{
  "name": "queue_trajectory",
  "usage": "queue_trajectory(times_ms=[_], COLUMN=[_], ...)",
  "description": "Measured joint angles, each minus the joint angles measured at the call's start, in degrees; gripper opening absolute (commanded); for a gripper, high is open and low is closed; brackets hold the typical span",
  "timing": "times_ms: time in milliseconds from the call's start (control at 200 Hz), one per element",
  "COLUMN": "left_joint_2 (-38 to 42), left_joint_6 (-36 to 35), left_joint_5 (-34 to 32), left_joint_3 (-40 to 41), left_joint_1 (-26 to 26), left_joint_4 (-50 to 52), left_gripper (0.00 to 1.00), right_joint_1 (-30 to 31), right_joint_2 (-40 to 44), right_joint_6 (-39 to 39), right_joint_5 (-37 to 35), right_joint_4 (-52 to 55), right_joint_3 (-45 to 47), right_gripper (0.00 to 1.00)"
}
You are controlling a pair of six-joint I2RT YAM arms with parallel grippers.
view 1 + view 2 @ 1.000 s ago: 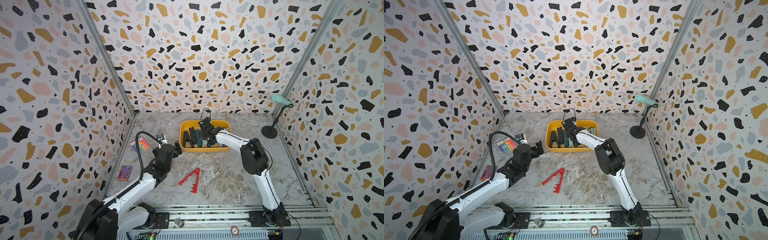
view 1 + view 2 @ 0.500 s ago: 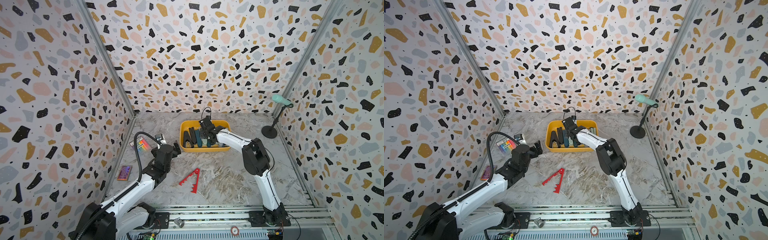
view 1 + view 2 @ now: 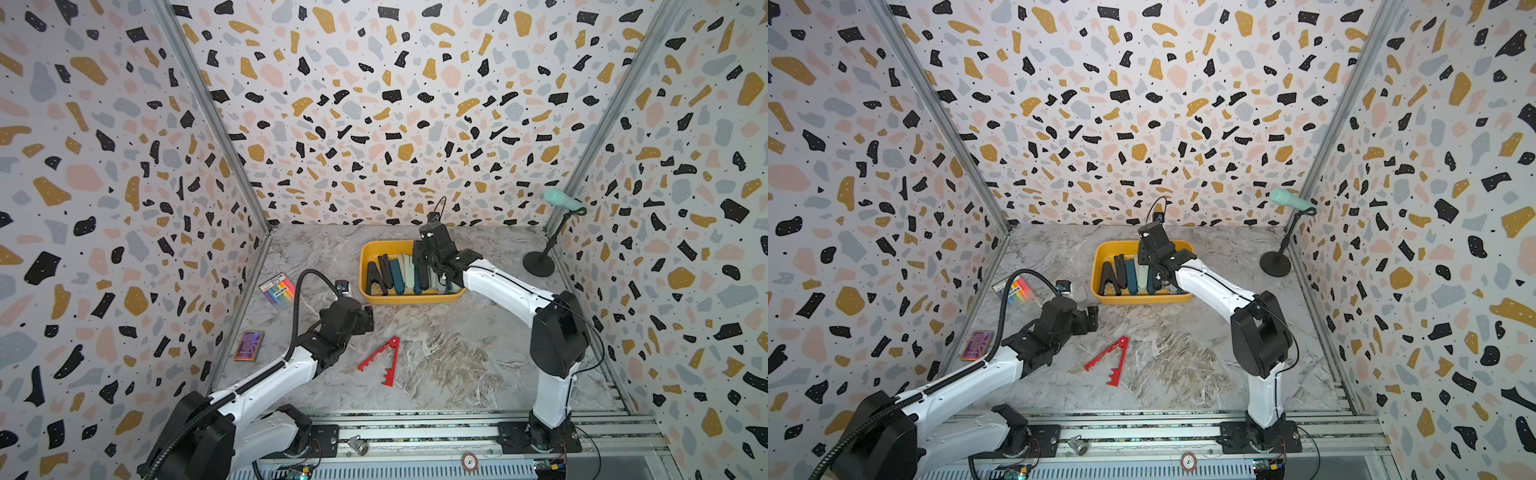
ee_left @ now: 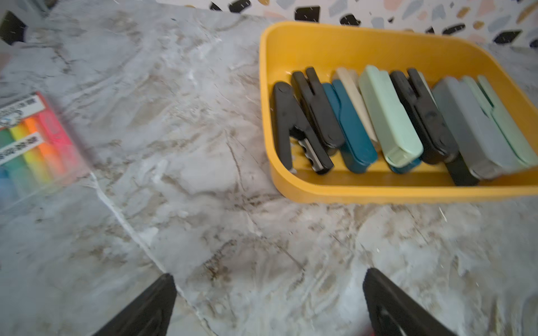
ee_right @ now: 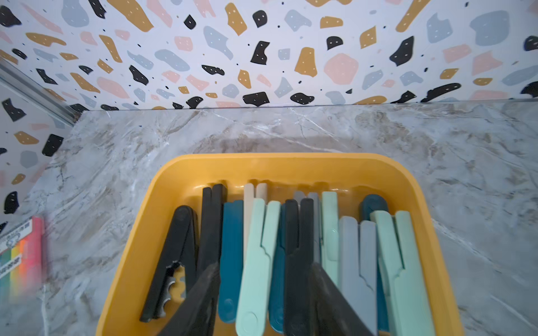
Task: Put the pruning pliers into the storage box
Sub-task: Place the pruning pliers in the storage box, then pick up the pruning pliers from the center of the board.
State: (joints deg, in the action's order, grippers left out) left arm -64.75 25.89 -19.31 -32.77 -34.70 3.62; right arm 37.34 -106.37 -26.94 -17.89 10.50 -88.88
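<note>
Mustard-yellow plastic tray (image 3: 411, 297) holds black, teal, mint, grey pruning pliers (image 5: 231, 247) (red notched pliers (image 3: 380, 360) lie loose on marble tabletop (image 3: 457, 365) near left gripper (image 4: 269, 276), jaws wide, empty), right gripper (image 5: 265, 266) jaws part-spread, released, over them.

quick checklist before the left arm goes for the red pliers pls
1. The left gripper open and empty: ok, jaws wide, nothing between.
2. The red pliers free to grasp: ok, lying flat and alone on the table, outside the storage box.
3. The right gripper out of the box: ok, it has risen well above the row of pliers, jaws apart.
4. Free floor in the box for one more: cannot tell, the row spans nearly its width.
5. The rainbow packet and purple card out of the way: ok, both off to the side.
</note>
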Motion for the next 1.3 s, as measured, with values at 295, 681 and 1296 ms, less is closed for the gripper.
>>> queue_trajectory(times_ms=[295, 681, 1296], left_joint_2=[-4.2, -9.0, -16.3], left_joint_6=[0.4, -1.3, -4.6], left_joint_5=[2.8, 6.8, 10.7], left_joint_3=[-2.9, -5.1, -5.1], left_joint_1=[-7.7, -10.4, -10.4], left_joint_4=[10.5, 15.6, 12.4], left_gripper=[0.87, 0.75, 0.46], right_joint_1=[-6.3, -13.7, -15.0], right_joint_2=[12.7, 24.3, 26.0], right_joint_6=[4.3, 3.0, 1.3], right_joint_5=[-0.7, 2.2, 2.4], right_joint_4=[-5.3, -12.2, -12.7], right_joint_3=[18.7, 31.5, 34.3], right_gripper=[0.71, 0.72, 0.72])
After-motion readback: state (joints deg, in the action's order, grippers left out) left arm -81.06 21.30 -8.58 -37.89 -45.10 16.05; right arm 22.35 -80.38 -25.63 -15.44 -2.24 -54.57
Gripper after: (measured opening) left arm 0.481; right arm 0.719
